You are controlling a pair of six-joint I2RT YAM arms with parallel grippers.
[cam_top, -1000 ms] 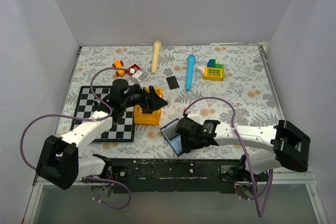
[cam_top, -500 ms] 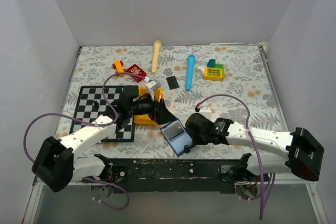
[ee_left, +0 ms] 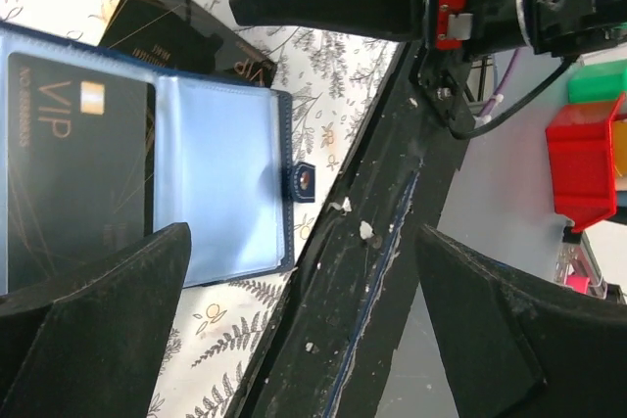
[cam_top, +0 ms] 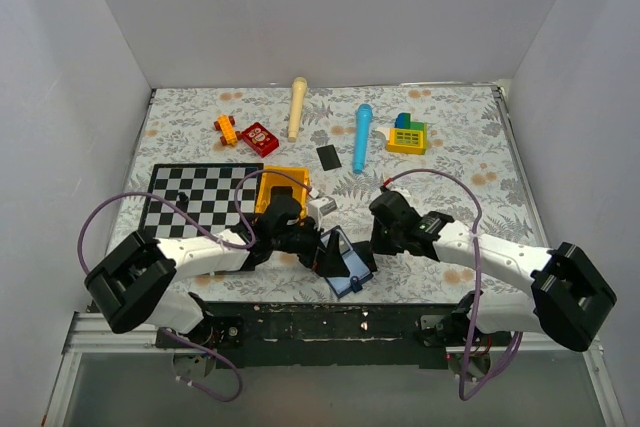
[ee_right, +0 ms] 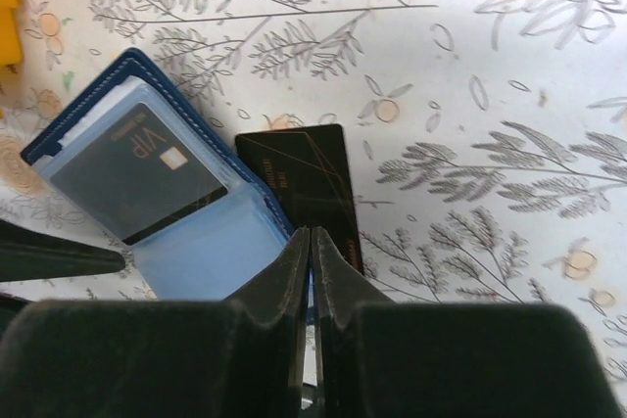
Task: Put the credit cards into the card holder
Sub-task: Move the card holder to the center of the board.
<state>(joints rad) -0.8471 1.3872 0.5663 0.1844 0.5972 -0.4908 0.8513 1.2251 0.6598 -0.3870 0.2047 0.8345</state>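
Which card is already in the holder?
The VIP-printed card, under the card holder's clear pocket; the other card lies bare on the tablecloth beside it.

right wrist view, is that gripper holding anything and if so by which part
Nothing appears held: the right gripper is shut, its tips over a corner of the glossy black card, which lies flat.

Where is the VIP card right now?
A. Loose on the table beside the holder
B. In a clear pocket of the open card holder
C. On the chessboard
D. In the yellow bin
B: the right wrist view shows the VIP card behind the clear blue pocket of the open card holder, while a second black card lies on the table beside it.
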